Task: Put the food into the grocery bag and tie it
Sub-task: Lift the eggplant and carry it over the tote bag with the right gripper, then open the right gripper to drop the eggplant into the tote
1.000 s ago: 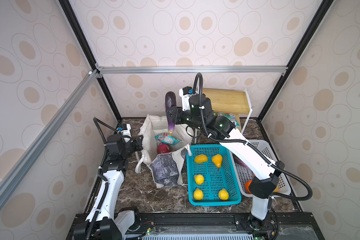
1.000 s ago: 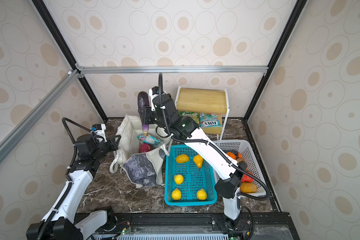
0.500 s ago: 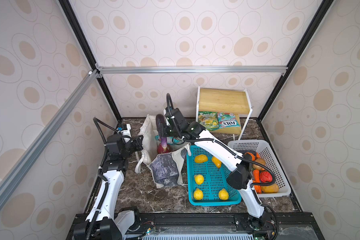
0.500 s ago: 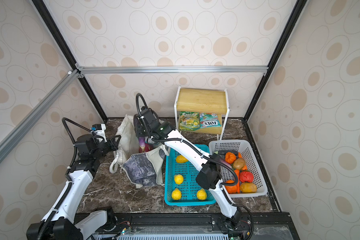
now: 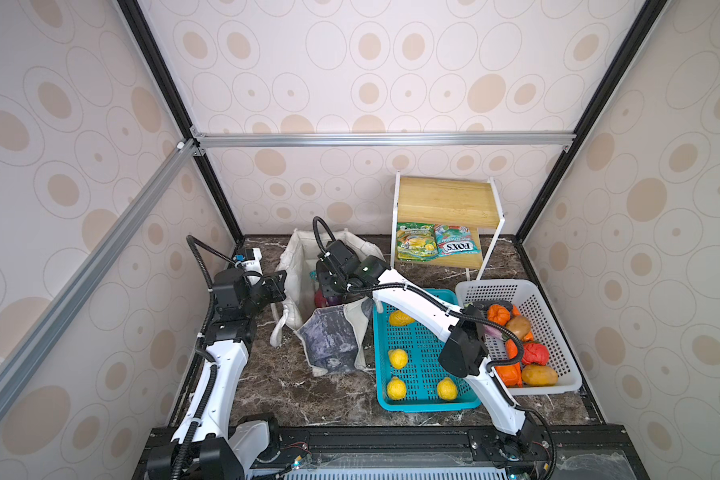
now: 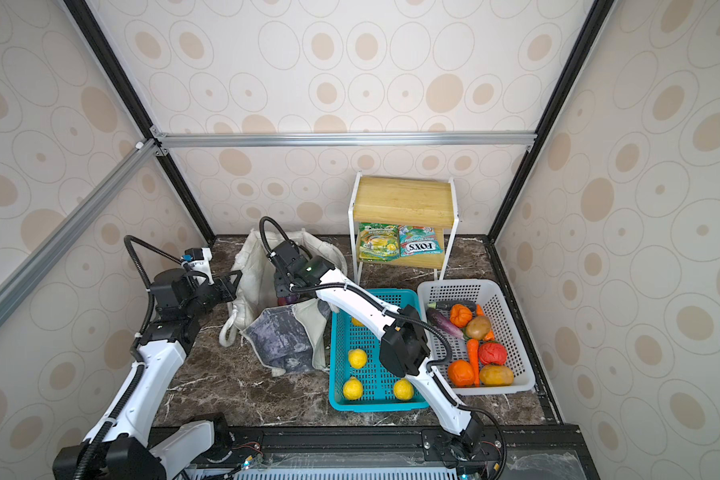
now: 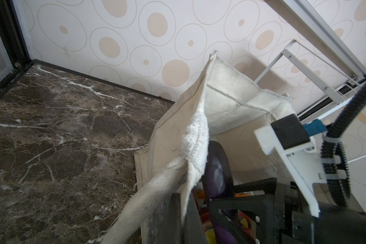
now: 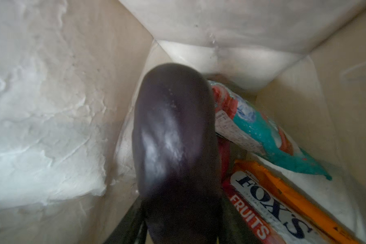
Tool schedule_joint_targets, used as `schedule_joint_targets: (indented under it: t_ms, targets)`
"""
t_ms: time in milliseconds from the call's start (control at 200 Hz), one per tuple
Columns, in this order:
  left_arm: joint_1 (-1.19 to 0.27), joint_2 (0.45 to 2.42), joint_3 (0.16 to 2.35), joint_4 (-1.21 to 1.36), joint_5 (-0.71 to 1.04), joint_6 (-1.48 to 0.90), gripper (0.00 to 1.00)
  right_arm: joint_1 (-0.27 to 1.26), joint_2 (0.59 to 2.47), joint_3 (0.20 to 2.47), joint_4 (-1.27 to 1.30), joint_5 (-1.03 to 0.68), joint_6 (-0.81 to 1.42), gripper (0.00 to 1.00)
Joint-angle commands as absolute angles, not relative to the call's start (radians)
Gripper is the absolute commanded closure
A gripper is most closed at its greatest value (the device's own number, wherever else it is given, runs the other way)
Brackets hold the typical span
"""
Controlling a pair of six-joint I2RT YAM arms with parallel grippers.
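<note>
- Walls papered with beige ovals are closing in a dark marble worktop [image 5: 287, 395], with black and silver rails running along the corners.
- On the left, the left tool [image 5: 279, 286] is pinching the rim of the grocery bag [image 5: 298, 266]. It is clenched on the canvas right where a white strap [image 7: 148, 190] is joining it. The left wrist view is showing the cloth caught between its black fingers [image 7: 175, 213].
- The grocery bag is standing open toward the back of the worktop, its printed side sagging forward.
- The right tool [image 5: 329, 292] is reaching down into the bag's mouth.
- A purple eggplant [image 8: 173, 147] is standing on end inside the bag, right in front of that tool and close to a canvas wall. I cannot tell whether the tool is gripping it or standing loose around it.
- Beside the eggplant, a teal packet [image 8: 258, 131] and an orange packet [image 8: 273, 211] marked FOX'S are lying at the bottom of the bag.
- A teal basket [image 5: 416, 405] is sitting just right of the bag, holding yellow lemons [image 5: 398, 358].
- Behind it, a small shelf [image 5: 445, 199] with a wooden top is carrying two more packets [image 5: 416, 247] on its lower board.
- Furthest right, a white basket [image 5: 558, 388] is holding mixed toy produce, with a second eggplant [image 6: 443, 324] lying among it.
</note>
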State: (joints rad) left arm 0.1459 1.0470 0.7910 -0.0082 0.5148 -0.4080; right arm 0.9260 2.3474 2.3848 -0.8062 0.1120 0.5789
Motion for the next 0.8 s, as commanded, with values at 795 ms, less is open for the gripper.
schedule_joint_targets:
  t_ms: [795]
  targets:
    - [0.151,1.019,0.797,0.024,0.527,-0.411,1.0,0.953,1.646,1.981,-0.885,0.49,0.552,0.0]
